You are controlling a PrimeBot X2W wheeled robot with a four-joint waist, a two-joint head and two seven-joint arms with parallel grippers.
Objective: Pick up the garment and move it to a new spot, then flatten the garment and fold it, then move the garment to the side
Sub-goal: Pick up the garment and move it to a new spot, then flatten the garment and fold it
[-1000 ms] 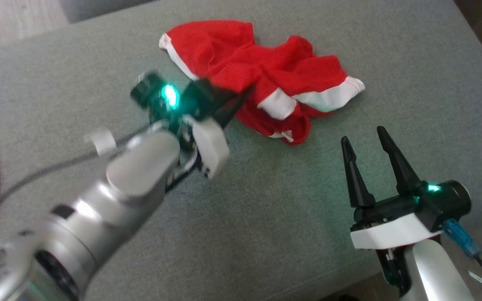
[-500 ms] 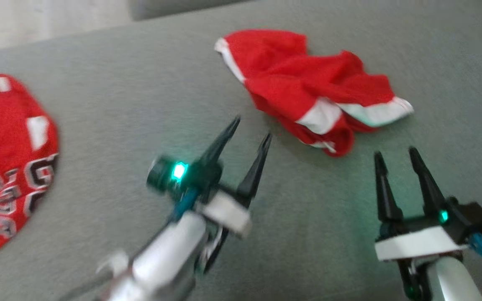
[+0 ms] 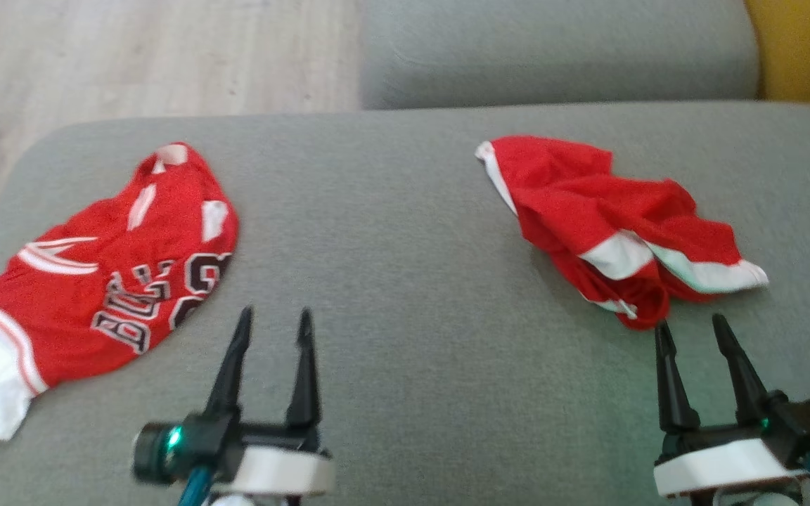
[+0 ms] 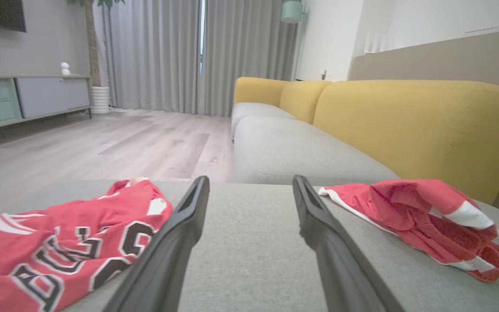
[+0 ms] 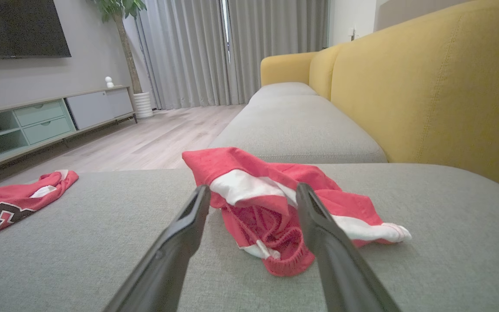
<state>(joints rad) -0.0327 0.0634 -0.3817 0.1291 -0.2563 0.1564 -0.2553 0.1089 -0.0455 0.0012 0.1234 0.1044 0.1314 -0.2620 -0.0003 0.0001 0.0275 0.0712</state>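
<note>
Black left claw (image 3: 275,311), right claw (image 3: 689,321); white collars (image 3: 278,474)

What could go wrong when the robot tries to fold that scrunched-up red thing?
The red garment lies bunched in layers, so the open right end effector might pinch only one layer and drag it into a worse tangle. The lettered jersey lies near the open left end effector, which might grab that by mistake.
</note>
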